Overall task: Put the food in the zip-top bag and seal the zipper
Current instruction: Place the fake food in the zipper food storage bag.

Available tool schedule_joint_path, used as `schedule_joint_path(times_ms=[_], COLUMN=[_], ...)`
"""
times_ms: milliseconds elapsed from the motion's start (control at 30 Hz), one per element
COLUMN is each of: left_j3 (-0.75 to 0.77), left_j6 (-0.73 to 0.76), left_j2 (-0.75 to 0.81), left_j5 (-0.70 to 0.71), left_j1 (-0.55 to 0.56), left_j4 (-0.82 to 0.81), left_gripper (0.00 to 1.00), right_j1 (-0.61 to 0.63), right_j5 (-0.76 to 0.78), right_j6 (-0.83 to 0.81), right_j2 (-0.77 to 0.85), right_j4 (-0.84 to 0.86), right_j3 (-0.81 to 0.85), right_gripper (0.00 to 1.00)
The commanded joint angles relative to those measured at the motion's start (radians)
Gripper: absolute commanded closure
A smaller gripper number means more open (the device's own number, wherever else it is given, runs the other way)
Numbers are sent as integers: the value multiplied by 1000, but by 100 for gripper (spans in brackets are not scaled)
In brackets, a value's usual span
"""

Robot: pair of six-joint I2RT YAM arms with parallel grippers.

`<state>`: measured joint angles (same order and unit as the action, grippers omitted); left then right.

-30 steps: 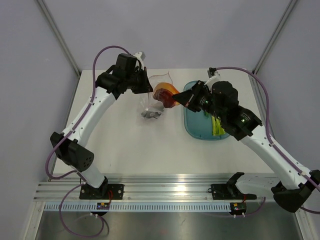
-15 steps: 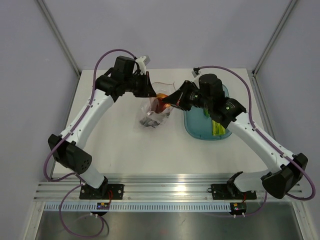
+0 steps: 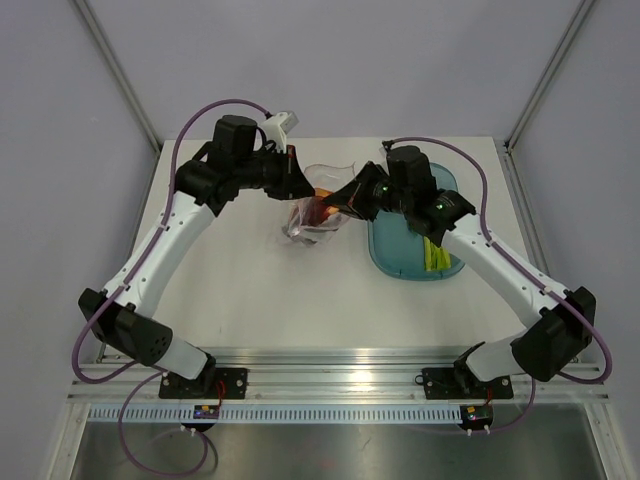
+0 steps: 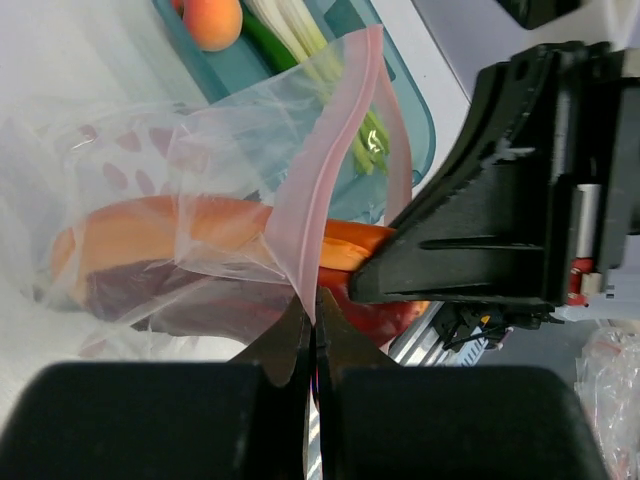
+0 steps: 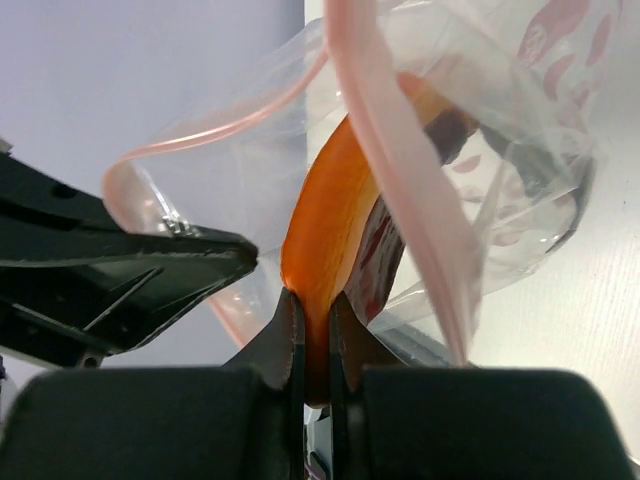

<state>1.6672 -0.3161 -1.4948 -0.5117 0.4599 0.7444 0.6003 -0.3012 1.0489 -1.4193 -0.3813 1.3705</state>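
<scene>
At upper centre of the overhead view, on the counter (image 3: 250, 290): one zip-top bag (image 3: 312, 222), mouth gaping rightward, just left of the teal tray (image 3: 385, 258).

- Left fingers (image 4: 310, 322): clenched on the zipper (image 4: 330, 170), holding one lip raised.
- Right fingers (image 5: 313, 325): grasping the orange-and-red wedge (image 5: 335, 215) by its trailing end.
- Change: a second ago the wedge hung outside the bag, by the tray's left rim. The right arm has since swung left, and the leading end now lies within the mouth. Judged: insertion under way, wedge not yet released.
- Orientation: long axis roughly left–right in the overhead view, leading end pointing left into the bag.
- Still in tray: peach (image 4: 212, 20), green stalks (image 3: 434, 255). Zipper unsealed.
</scene>
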Motion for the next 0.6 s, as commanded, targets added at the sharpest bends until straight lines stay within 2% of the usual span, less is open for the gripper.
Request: schedule_joint_path(times_ms=[0, 233, 300, 333, 367, 433, 500, 567], left_j3=[-7, -30, -37, -37, -38, -41, -41, -37], left_j6=[20, 12, 3, 2, -1, -1, -11, -23], left_j2=[39, 64, 65, 65, 62, 54, 44, 36], left_j5=[-63, -135, -131, -119, -111, -87, -62, -51], left_j1=[5, 5, 5, 5, 5, 3, 2, -4], left_j4=[-76, -119, -126, -128, -119, -111, -106, -102], left_gripper=[100, 100, 100, 100, 100, 100, 100, 100], right_j1=[-14, -27, -27, -27, -27, -27, -27, -27], right_j5=[-26, -27, -30, -29, -30, -15, 20, 45], right_j6=[28, -13, -38, -55, -61, -96, -127, -174], right_j2=[2, -56, -81, -82, -70, -47, -3, 37], right_j4=[64, 68, 49, 44, 44, 18, -17, -83], right_j3=[-8, -10, 5, 6, 6, 18, 36, 65], right_gripper=[100, 100, 79, 72, 58, 43, 31, 29])
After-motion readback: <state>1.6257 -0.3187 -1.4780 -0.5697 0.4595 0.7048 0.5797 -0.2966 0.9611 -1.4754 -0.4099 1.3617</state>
